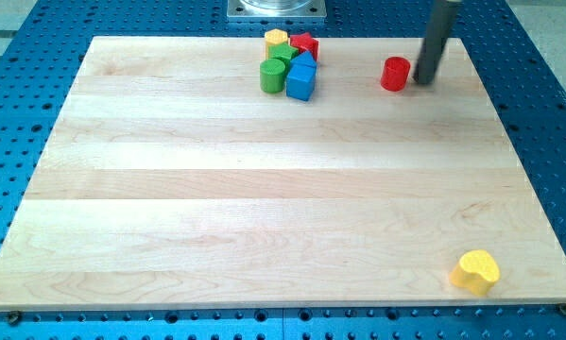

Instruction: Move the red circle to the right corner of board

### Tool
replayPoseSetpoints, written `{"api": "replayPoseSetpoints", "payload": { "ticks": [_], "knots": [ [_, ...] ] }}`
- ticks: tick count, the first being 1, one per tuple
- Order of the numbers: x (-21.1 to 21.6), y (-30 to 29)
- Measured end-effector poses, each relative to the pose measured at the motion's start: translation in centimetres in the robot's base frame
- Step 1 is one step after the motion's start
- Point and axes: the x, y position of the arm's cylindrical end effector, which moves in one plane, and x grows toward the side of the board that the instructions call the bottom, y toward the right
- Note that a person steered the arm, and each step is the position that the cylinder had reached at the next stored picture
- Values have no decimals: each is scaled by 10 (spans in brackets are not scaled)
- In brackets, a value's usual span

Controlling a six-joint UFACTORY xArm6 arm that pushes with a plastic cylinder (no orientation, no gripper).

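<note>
You see the wooden board (264, 189) lying on a blue perforated table (547, 113), and the dark rod coming down from the view's top right. My tip (423, 81) rests on the board just to the view's right of the red circle (394, 74); the 2 look very close, but you cannot tell from this angle whether they touch. The arm has no fingers or jaws to report: it ends only in this straight rod, so nothing is gripped.

The red circle, a short upright cylinder, stands near the view's top edge of the board, right of centre, well apart from both right-hand corners.

To the view's left of it, near the top middle of the board, you find a tight cluster of blocks. The yellow block (277, 39), roughly hexagonal, sits at the cluster's top left, with the red block (306, 43), star-like in outline, beside it on the right. Below them the green cylinder (272, 76) stands at the left, a second green block (284, 55) shows partly behind it, its shape unclear, and the blue block (301, 79), a cube-like piece, sits at the right. These blocks touch or nearly touch each other.

Far off, near the board's bottom right corner, the yellow heart-shaped block (476, 272) lies alone. A grey metal plate (277, 9) shows at the view's top edge.
</note>
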Motion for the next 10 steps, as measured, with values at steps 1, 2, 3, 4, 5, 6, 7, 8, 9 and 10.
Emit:
{"api": "replayPoseSetpoints", "payload": {
  "ticks": [1,2,3,4,5,6,7,8,9,10],
  "knots": [
    [9,-38],
    [-50,-42],
    [-26,-53],
    [-19,-97],
    [-70,-73],
    [-77,-56],
    [-86,-103],
    [-124,-68],
    [-129,-20],
    [-115,-75]
  ]
}}
